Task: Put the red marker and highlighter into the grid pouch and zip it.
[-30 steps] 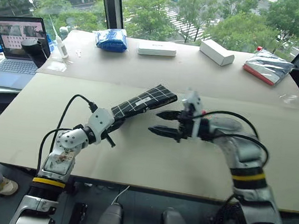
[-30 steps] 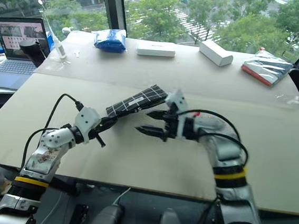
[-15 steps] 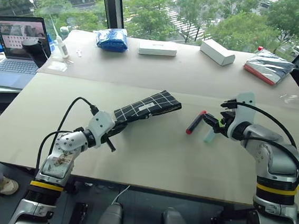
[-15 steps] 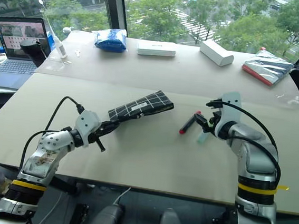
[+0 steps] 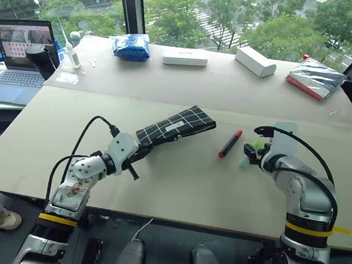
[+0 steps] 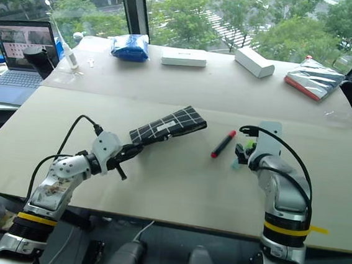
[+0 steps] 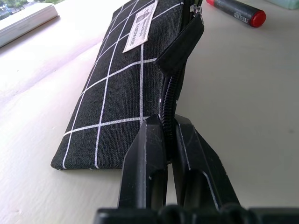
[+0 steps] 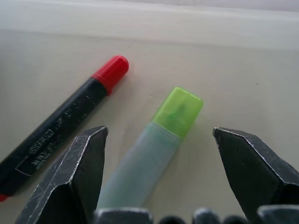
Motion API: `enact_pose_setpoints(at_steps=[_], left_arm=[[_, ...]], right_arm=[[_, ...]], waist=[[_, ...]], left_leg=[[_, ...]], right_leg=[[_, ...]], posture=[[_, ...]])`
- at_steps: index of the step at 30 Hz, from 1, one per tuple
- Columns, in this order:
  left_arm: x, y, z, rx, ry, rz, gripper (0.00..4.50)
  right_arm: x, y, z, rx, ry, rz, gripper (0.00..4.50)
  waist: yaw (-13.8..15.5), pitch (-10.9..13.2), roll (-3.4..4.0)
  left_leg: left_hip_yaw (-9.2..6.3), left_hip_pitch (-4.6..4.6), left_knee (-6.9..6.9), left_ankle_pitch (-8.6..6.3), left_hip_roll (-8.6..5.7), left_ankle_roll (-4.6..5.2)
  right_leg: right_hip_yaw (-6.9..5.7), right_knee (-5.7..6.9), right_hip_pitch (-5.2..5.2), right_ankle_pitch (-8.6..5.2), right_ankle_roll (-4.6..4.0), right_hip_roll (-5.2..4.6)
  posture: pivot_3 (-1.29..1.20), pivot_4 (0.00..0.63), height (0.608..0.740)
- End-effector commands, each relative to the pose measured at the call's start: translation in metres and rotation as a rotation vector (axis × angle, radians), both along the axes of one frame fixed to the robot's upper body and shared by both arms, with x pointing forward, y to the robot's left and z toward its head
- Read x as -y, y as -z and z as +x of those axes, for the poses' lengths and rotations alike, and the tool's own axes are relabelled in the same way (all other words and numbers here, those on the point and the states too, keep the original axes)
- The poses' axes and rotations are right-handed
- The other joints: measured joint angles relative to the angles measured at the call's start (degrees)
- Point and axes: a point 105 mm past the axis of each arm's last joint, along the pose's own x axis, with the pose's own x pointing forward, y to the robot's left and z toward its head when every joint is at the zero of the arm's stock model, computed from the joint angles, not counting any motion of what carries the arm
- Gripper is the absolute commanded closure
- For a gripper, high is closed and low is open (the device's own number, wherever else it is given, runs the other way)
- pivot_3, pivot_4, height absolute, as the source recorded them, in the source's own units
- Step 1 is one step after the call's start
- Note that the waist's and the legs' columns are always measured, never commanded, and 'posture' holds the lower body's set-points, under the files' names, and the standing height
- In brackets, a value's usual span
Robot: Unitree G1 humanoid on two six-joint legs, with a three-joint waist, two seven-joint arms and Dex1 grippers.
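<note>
Grid pouch [image 5: 175, 127] lying flat and slanted at centre frame on the pale bench [image 5: 177, 182], white label up, far end aimed toward the upper right. Left gripper [image 7: 169, 140] clamped tight on the pouch's near corner, fingers pinched together right at the zipper seam, black pull strap [image 7: 181, 43] running along the zipper edge just beyond the fingertips. Red marker [image 5: 230, 143] out on the bench right of the pouch, clear of it, red cap toward the top of the frame, dark barrel angled down-left. Highlighter [image 8: 152, 151] just right of the marker, near it but apart, green cap away from the wrist, paler body toward it. Right gripper [image 8: 159, 140] spread wide and hovering low over the highlighter, one finger [image 8: 74, 172] between marker and highlighter, the other well clear on the far side, nothing gripped. Across the top of the frame on the far bench: blue bundle [image 5: 132, 46] upper left of centre, flat white box [image 5: 184, 57] beside it, second white box [image 5: 256, 60] further right, silver packet [image 5: 316, 77] at upper right. Laptop [image 5: 21, 55] open at the far left edge.
</note>
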Motion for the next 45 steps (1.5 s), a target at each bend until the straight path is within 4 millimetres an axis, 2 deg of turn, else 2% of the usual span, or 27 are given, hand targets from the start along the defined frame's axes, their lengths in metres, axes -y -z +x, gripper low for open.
enact_pose_setpoints(at_steps=[1, 7, 16, 19, 25, 26, 35, 38, 40, 42, 44, 45], left_arm=[[0.006, -0.012, -0.002, 0.045, 0.012, -0.01, 4.5], [0.005, -0.012, -0.002, 0.046, 0.001, -0.019, 4.5], [0.004, -0.014, -0.002, 0.051, -0.013, -0.023, 4.5], [0.002, -0.015, -0.001, 0.055, -0.018, -0.021, 4.5], [0.001, -0.017, 0.0, 0.06, -0.018, -0.017, 4.5], [0.001, -0.018, 0.0, 0.06, -0.018, -0.016, 4.5], [-0.002, -0.021, 0.0, 0.065, -0.014, -0.006, 4.5], [-0.002, -0.021, 0.0, 0.065, -0.011, -0.004, 4.5], [-0.002, -0.021, 0.0, 0.063, -0.008, -0.003, 4.5], [-0.003, -0.02, -0.002, 0.059, 0.0, -0.002, 4.5], [-0.002, -0.019, -0.003, 0.054, 0.011, -0.001, 4.5], [-0.002, -0.019, -0.004, 0.051, 0.016, 0.0, 4.5]], right_arm=[[-0.007, -0.004, 0.003, 0.033, 0.004, 0.011, 0.51], [-0.02, 0.004, 0.005, 0.01, 0.0, 0.016, 0.51], [-0.012, 0.017, -0.001, -0.024, 0.047, -0.026, 0.51], [-0.009, 0.016, -0.001, -0.015, 0.07, -0.038, 1.22], [-0.004, 0.012, 0.0, 0.01, 0.104, -0.053, 3.29], [-0.003, 0.012, 0.0, 0.014, 0.114, -0.056, 3.46], [-0.002, 0.005, 0.002, 0.047, 0.144, -0.048, 3.45], [-0.004, -0.006, 0.006, 0.101, 0.149, 0.003, 3.45], [-0.005, -0.022, 0.012, 0.175, 0.111, -0.008, 3.45], [-0.015, -0.046, 0.016, 0.29, -0.01, 0.006, 3.45], [-0.028, -0.074, 0.015, 0.426, -0.187, -0.115, 3.45], [-0.033, -0.081, 0.012, 0.463, -0.258, -0.18, 3.45]], waist=[[0.0, 0.0, 0.0], [0.0, 0.0, 0.01], [0.0, 0.0, 0.01], [0.1, 0.0, 0.01], [0.2, 0.0, 0.01], [0.2, 0.0, 0.01], [0.1, 0.0, 0.01], [0.1, 0.0, 0.01], [0.0, 0.0, 0.02], [0.0, 0.1, 0.09], [0.0, 0.1, 0.14], [0.0, 0.1, 0.14]], left_leg=[[0.0, 0.0, 0.0, 0.0, 0.0, 0.0], [0.0, 0.01, 0.0, 0.0, 0.0, 0.0], [0.0, 0.02, 0.0, 0.0, 0.0, 0.0], [0.0, 0.02, 0.01, 0.0, 0.0, 0.0], [0.0, 0.02, 0.01, 0.0, 0.0, 0.0], [0.0, 0.02, 0.02, 0.0, 0.0, 0.0], [0.0, 0.03, 0.01, 0.0, 0.0, 0.0], [0.0, 0.03, 0.01, 0.0, 0.0, 0.0], [0.0, 0.02, 0.0, 0.0, 0.0, 0.0], [0.0, 0.02, 0.0, 0.0, 0.0, 0.0], [0.0, 0.02, -0.01, 0.0, 0.0, 0.0], [0.0, 0.02, -0.01, 0.0, 0.0, 0.0]], right_leg=[[0.0, 0.0, 0.0, 0.0, 0.0, 0.0], [0.0, 0.0, 0.0, 0.01, -0.01, 0.0], [0.0, 0.0, 0.02, 0.0, 0.0, 0.0], [0.0, -0.01, 0.04, 0.0, 0.01, 0.0], [0.0, -0.01, 0.05, 0.0, 0.01, 0.0], [0.0, -0.02, 0.05, -0.01, 0.01, 0.0], [0.0, -0.01, 0.05, -0.01, 0.01, 0.0], [0.0, -0.01, 0.04, 0.0, 0.01, 0.0], [0.0, -0.01, 0.03, -0.01, 0.01, 0.0], [0.0, -0.02, 0.02, -0.01, 0.02, 0.0], [0.0, -0.02, 0.02, -0.02, 0.04, 0.0], [0.0, -0.04, 0.03, -0.03, 0.05, 0.0]], posture=[[0.0, 0.15, 0.74], [0.0, 0.15, 0.74], [0.0, 0.15, 0.74], [0.0, 0.15, 0.74], [0.0, 0.15, 0.74], [0.0, 0.15, 0.74], [0.0, 0.15, 0.74], [0.0, 0.15, 0.74], [0.0, 0.15, 0.74], [0.0, 0.15, 0.74], [0.0, 0.15, 0.74], [0.0, 0.15, 0.74]])
